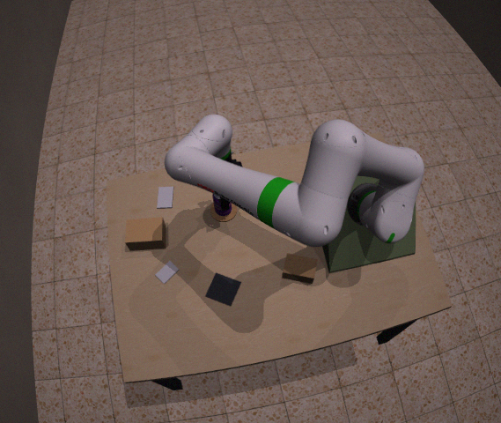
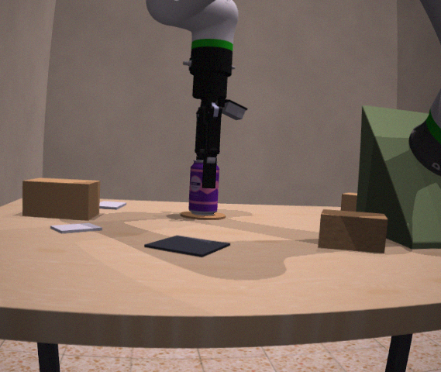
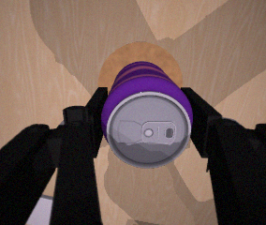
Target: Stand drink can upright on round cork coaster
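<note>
The purple drink can point(image 1: 219, 205) point(image 2: 199, 192) point(image 3: 144, 117) stands upright on the round cork coaster point(image 1: 223, 218) point(image 2: 216, 215) point(image 3: 111, 66), its base touching or just above it. My gripper point(image 2: 208, 176) point(image 3: 143, 102) comes straight down from above and is shut on the can's upper half, one black finger on each side. In the wrist view the can's silver lid with its pull tab faces the camera and the coaster shows behind it. In the top view the arm hides most of the gripper.
A dark square coaster point(image 1: 223, 289) point(image 2: 187, 245) lies toward the front. Wooden blocks stand at the left point(image 1: 144, 232) point(image 2: 60, 198) and right point(image 1: 299, 267) point(image 2: 352, 230). Two pale flat cards point(image 1: 165, 196) point(image 1: 166, 271) lie at the left. The green robot base point(image 2: 396, 180) stands at the right.
</note>
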{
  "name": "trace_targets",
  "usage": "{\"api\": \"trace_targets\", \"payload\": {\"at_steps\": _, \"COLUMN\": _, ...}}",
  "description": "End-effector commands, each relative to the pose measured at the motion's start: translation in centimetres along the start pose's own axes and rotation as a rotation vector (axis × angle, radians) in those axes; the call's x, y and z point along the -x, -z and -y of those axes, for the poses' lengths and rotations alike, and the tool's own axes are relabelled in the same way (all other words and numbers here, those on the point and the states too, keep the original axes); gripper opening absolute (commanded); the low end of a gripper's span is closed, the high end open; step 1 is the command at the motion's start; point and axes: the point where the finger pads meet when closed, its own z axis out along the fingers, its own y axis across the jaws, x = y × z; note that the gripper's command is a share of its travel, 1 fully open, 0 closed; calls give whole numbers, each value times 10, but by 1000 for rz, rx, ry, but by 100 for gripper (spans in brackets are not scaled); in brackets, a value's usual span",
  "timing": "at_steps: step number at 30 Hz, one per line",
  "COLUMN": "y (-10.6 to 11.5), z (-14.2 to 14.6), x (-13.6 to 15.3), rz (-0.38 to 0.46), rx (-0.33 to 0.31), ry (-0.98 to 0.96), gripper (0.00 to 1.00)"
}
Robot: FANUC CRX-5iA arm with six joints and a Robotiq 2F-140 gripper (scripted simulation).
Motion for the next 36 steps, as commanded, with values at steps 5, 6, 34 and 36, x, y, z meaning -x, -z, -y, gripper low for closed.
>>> {"api": "trace_targets", "payload": {"at_steps": 5, "y": 1, "z": 0, "x": 0, "rz": 1, "rx": -1, "ry": 0, "gripper": 10}}
{"api": "trace_targets", "payload": {"at_steps": 6, "y": 1, "z": 0, "x": 0, "rz": 1, "rx": -1, "ry": 0, "gripper": 10}}
{"api": "trace_targets", "payload": {"at_steps": 34, "y": 1, "z": 0, "x": 0, "rz": 1, "rx": -1, "ry": 0, "gripper": 100}}
{"api": "trace_targets", "payload": {"at_steps": 36, "y": 1, "z": 0, "x": 0, "rz": 1, "rx": -1, "ry": 0, "gripper": 100}}
